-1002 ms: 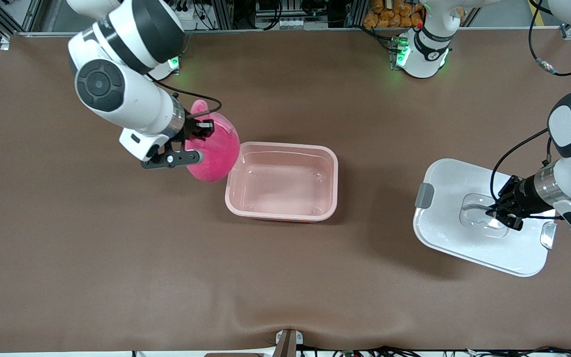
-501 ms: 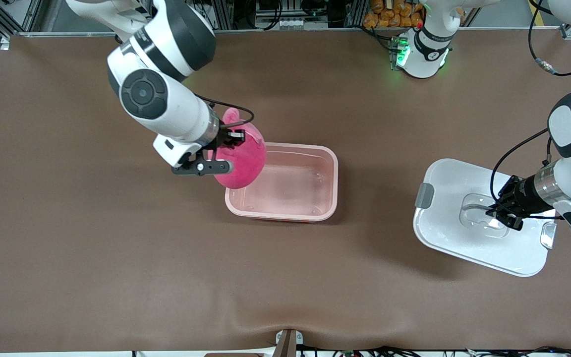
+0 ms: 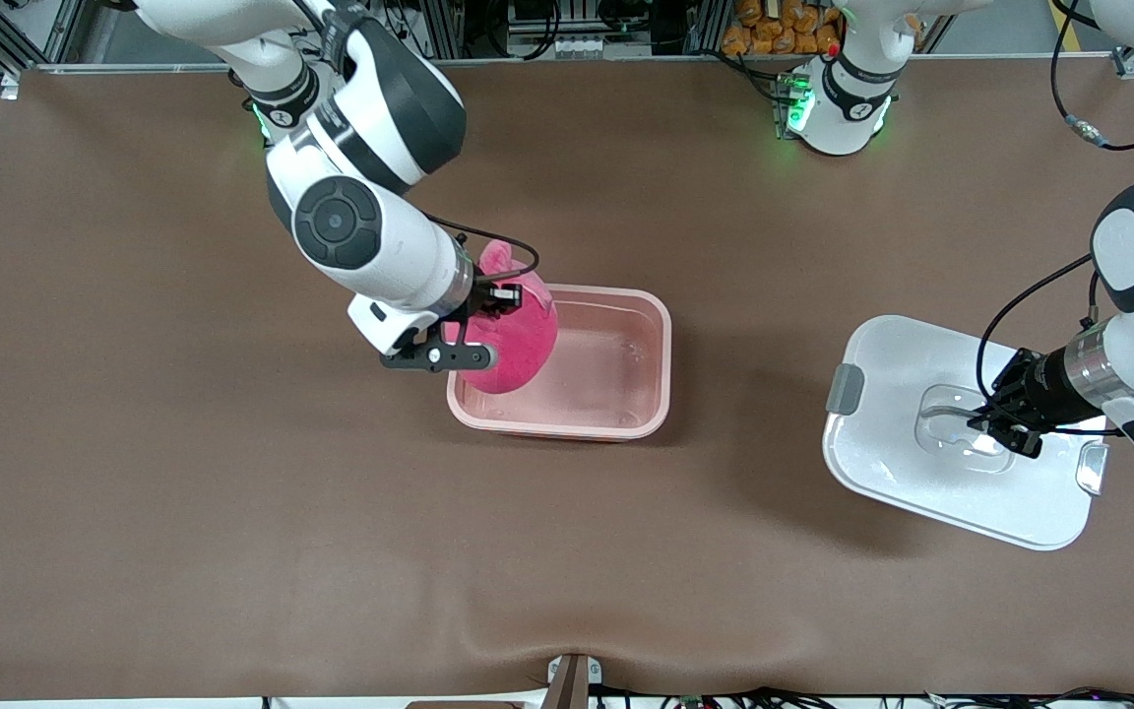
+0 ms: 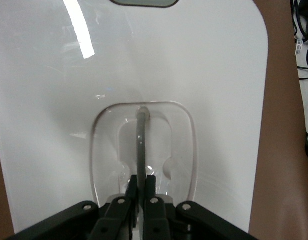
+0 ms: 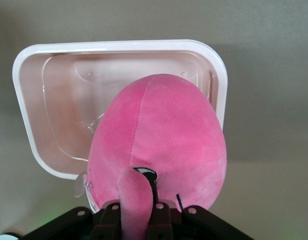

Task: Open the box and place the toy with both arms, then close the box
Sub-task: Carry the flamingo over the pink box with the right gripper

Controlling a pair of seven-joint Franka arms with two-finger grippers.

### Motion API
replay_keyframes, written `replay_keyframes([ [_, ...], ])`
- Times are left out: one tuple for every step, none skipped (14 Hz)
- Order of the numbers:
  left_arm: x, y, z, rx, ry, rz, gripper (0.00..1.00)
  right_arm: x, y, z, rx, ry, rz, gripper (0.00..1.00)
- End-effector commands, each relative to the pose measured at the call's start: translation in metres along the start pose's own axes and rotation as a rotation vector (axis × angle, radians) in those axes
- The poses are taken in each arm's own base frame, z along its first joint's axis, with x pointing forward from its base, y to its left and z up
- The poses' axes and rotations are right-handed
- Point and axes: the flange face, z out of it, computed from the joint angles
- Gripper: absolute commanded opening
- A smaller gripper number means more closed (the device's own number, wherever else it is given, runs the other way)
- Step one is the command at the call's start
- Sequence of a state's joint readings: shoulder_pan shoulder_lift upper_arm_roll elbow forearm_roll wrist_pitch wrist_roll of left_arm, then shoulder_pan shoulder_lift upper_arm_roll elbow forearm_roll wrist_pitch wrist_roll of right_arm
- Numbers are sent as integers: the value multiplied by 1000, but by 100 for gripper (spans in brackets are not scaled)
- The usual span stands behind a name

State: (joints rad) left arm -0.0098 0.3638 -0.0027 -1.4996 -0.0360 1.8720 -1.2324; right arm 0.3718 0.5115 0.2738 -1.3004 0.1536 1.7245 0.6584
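right tool (image 3: 484,325) grips toy (image 3: 518,345), ear up, over box (image 3: 626,394) | left tool (image 3: 998,429) clamps lid handle (image 4: 141,145)

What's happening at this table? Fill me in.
The right gripper is shut on the pink toy and holds it over the open box, at the box's end toward the right arm. The lid is off and is held up over the table toward the left arm's end. The left gripper is shut on the lid's handle. The toy is not yet in the box, and the box has not been closed.
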Motion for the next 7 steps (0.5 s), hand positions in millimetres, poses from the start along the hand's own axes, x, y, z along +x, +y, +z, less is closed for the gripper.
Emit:
replay_keyframes([
  [2, -3, -9, -4, -5, 7, 0, 7, -7, 4, 12, -5, 25, 0],
  [2, -3, -9, -4, -5, 12, 0, 8, -8, 10, 6, -11, 25, 0],
  [3, -3, -8, -3, -5, 9, 0, 7, -10, 15, 3, -12, 28, 0],
  [2, -3, -7, -1, -6, 10, 0, 9, -11, 19, -3, -6, 43, 0],
  [2, -3, -7, -1, -6, 5, 0, 11, -11, 25, -14, -6, 50, 0],
  [2, -3, -7, -1, -6, 5, 0, 13, -10, 28, -17, -5, 53, 0],
  [2, -3, -5, 1, -5, 6, 0, 16, -10, 35, -22, -3, 52, 0],
])
